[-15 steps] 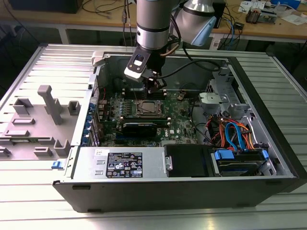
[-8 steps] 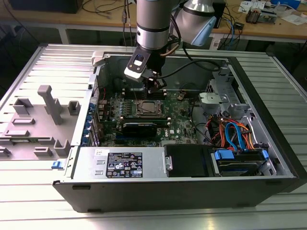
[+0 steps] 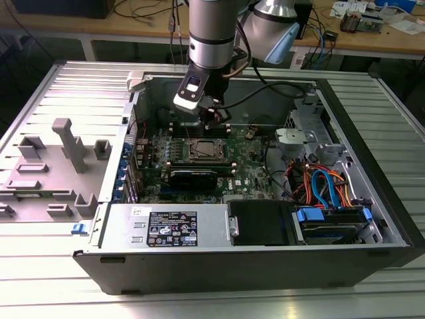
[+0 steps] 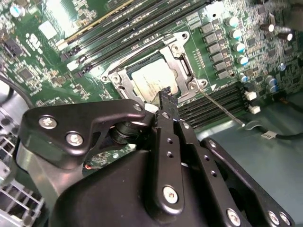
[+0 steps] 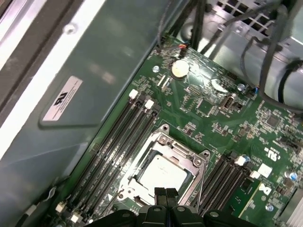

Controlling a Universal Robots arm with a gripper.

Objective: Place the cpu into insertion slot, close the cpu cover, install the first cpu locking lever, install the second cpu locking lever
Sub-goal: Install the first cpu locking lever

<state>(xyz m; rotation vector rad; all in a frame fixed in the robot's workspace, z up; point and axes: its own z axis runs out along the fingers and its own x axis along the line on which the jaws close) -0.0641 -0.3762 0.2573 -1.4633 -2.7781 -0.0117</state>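
Memory slots (image 5: 118, 142) flank insertion slot (image 5: 163, 172); cables (image 3: 319, 186) well apart.

The circuit board (image 3: 249, 166) is green, speckled with small silver and black parts. In the first wrist view the cpu (image 5: 161, 172) is pale silver-grey, framed by the silvery cpu cover (image 5: 182, 150). The memory slots (image 5: 125, 137) are black with white end latches, and the coin cell (image 5: 179, 68) is shiny silver. The gripper (image 5: 165, 191) is matte black. The capacitors (image 4: 236, 35) have silver tops and teal sides. In the exterior view the cables (image 3: 325, 183) are orange, blue and red, the case (image 3: 265, 266) is dark grey, its label (image 3: 171, 229) is white and black, the fixture (image 3: 70, 143) is plain grey, and the table (image 3: 86, 80) is silver with ribbed stripes.
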